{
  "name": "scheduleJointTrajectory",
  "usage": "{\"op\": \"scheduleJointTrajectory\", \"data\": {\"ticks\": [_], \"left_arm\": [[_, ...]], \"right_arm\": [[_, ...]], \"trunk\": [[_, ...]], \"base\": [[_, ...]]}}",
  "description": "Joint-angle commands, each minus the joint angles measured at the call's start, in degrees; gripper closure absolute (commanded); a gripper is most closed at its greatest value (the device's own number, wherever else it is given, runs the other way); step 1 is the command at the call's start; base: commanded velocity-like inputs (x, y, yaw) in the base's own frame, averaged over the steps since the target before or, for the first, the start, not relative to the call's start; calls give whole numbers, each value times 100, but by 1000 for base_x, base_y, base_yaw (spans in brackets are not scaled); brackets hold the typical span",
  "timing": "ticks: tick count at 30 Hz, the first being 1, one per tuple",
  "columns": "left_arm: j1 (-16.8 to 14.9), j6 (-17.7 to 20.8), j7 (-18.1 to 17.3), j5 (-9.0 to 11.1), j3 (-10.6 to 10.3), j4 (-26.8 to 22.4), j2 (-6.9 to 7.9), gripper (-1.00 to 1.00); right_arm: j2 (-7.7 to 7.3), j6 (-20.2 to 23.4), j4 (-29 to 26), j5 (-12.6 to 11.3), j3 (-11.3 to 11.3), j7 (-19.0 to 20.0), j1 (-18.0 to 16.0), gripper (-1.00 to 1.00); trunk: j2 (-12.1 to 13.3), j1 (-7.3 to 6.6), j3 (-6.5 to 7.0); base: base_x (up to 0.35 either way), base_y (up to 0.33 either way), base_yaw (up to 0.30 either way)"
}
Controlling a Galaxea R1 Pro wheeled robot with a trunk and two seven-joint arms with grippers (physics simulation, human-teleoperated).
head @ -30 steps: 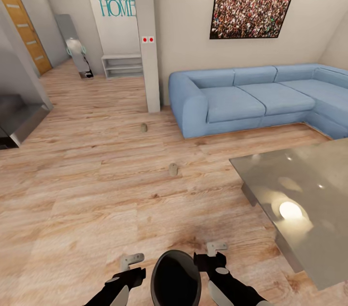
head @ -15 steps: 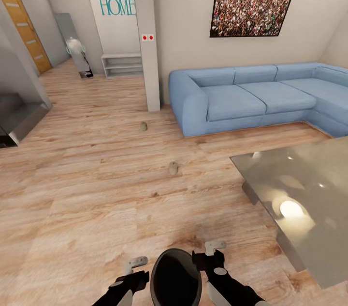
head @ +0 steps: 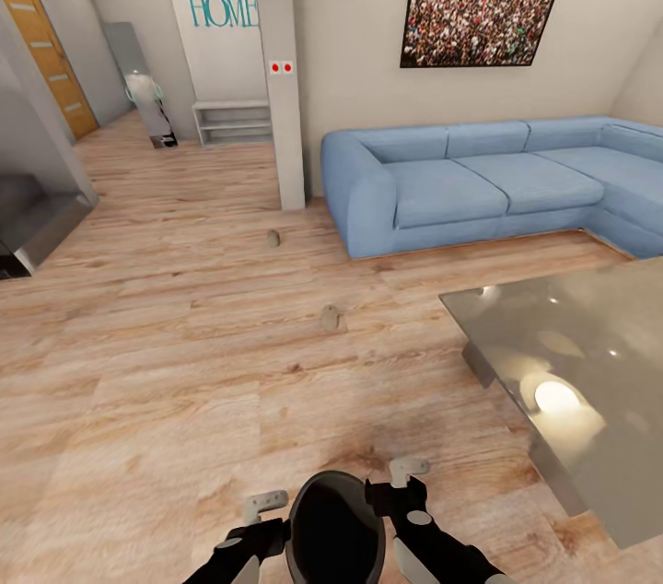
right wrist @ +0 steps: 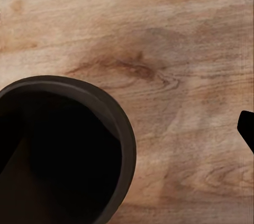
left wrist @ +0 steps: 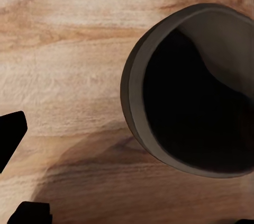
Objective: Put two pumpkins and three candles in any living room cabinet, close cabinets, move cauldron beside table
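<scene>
The black cauldron (head: 333, 533) stands on the wood floor right in front of me, mouth up, between my two arms. My left gripper (head: 265, 510) sits beside its rim on one side and my right gripper (head: 405, 481) beside the other; both look open, with nothing between their fingers. The left wrist view has the cauldron (left wrist: 196, 91) off to the side of a dark fingertip (left wrist: 10, 134). The right wrist view also catches its rim (right wrist: 58, 150). Two tan candles lie on the floor ahead, one near (head: 329, 318) and one farther (head: 273, 239). The glass table (head: 589, 363) is at my right.
A blue corner sofa (head: 479, 183) lines the far wall under a framed picture. A white pillar (head: 281, 68) rises left of the sofa, with a low white shelf (head: 232, 123) behind it. A grey unit (head: 37, 216) juts in at the far left.
The left gripper has edged a little toward the cauldron. The view has crept slightly; the candles and the table hold their places on the floor.
</scene>
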Motion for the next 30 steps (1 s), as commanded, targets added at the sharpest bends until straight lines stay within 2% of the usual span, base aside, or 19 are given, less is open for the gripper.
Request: {"op": "scheduleJointTrajectory", "data": {"ticks": [1,7,13,20,30], "left_arm": [[-4,17,52,45,-48,-12,3,-100],[-4,16,52,46,-51,11,-2,-100],[-4,17,52,45,-51,31,-3,-100],[-4,16,52,45,-52,32,-3,-100],[-4,16,52,45,-52,32,-10,-100]], "right_arm": [[-3,-13,-3,-60,51,-37,-7,-100],[102,22,159,-64,71,-33,-7,-100],[119,208,457,-73,285,-32,-7,-100],[112,525,527,-98,293,-56,-7,-100],[112,697,527,-118,294,-45,-7,-100]], "trunk": [[-44,22,-23],[-285,154,-131],[-525,286,-238],[-806,439,-364],[-1207,659,-544]], "base": [[0,0,0],[0,0,0],[0,0,0],[0,0,0],[0,0,0]]}}
